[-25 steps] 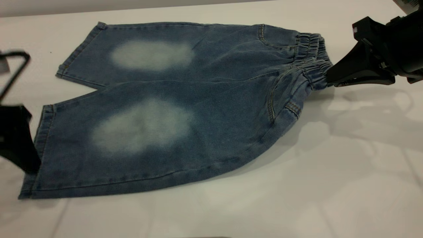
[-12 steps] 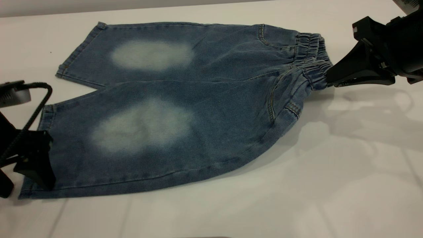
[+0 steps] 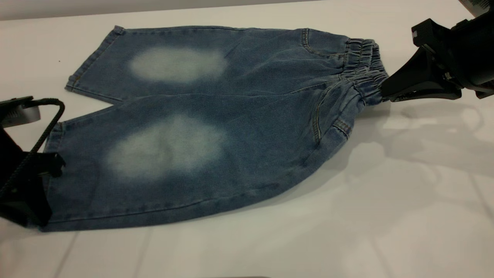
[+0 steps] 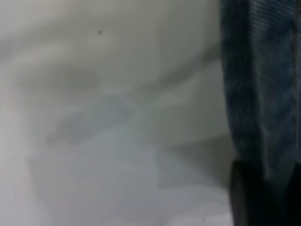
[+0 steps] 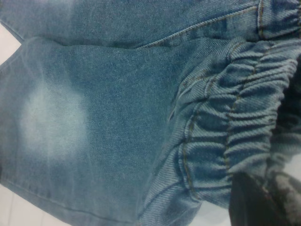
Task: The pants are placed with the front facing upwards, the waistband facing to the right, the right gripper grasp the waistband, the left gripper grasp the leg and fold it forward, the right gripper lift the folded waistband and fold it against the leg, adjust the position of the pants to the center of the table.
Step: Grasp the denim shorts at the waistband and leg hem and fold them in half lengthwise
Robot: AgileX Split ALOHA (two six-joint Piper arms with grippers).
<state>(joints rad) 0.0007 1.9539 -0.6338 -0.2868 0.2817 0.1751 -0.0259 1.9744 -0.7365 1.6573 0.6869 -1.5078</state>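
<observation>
The blue denim pants [image 3: 231, 100] lie flat on the white table [image 3: 347, 216], front up, legs to the left. The ruffled waistband [image 3: 362, 65] points right. My right gripper [image 3: 383, 94] is shut on the waistband's near end, and the gathered band [image 5: 244, 117] bunches against its dark fingers [image 5: 251, 202]. My left gripper [image 3: 44, 170] sits at the hem of the near leg [image 3: 154, 150] at the left table edge and hides the hem corner. It is closing. The hem [image 4: 263, 94] runs between its dark fingers [image 4: 242, 197].
Bare tabletop stretches in front of the pants and to their right. The far leg [image 3: 173, 61] lies flat toward the table's back edge. The right arm's bulky black body [image 3: 459, 50] fills the upper right corner.
The left gripper has come in from the left and dropped onto the near leg's hem, now covering its corner. The right gripper and the waistband have not moved.
</observation>
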